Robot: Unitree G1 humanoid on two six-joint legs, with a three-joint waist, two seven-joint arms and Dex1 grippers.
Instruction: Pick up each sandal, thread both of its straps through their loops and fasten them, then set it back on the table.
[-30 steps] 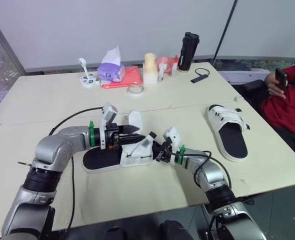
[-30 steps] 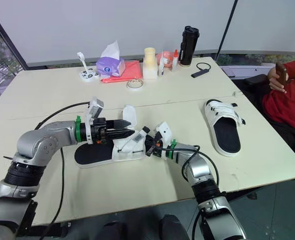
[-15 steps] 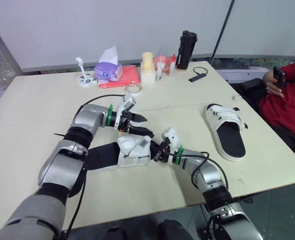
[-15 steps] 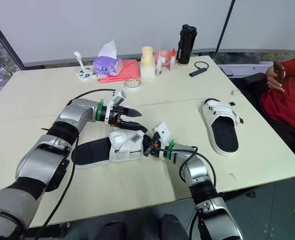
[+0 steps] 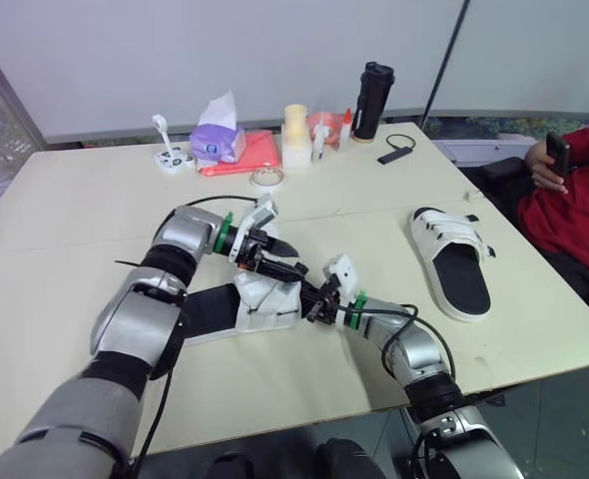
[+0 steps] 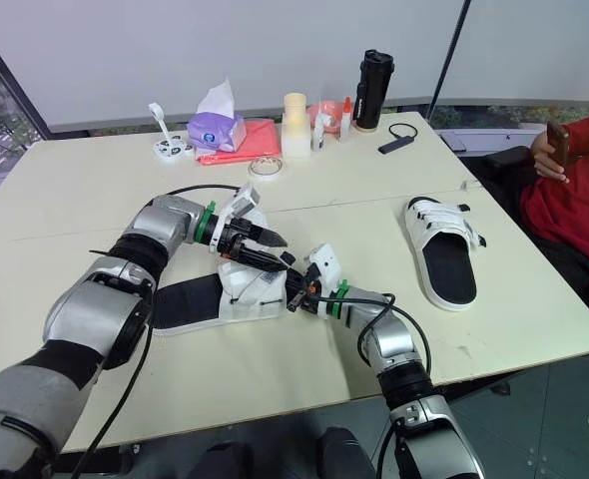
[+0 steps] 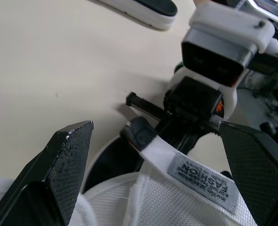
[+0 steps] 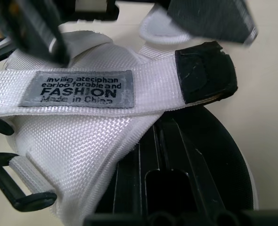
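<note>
Left fingers (image 7: pixel 63 165) spread around sandal strap (image 7: pixel 200 176); tissue (image 5: pixel 225 108) in purple box (image 5: pixel 218 146)

The left gripper (image 7: pixel 154 126) holds its black fingers (image 7: pixel 66 162) wide apart around a white woven sandal strap (image 7: pixel 158 155) with a grey FASHION label (image 7: pixel 201 181). The strap's black tip reaches the right gripper (image 7: pixel 151 110). Beyond them, a second sandal (image 7: pixel 139 8) lies on the cream table (image 7: pixel 59 61).

left arm: reaching forward, forearm angled inward | left gripper (image 5: pixel 296 259): fingers (image 7: pixel 63 169) spread wide, tips toward right gripper (image 5: pixel 310 303) | right arm: elbow bent over table (image 5: pixel 534 349) near edge, gripper pointing left
</note>
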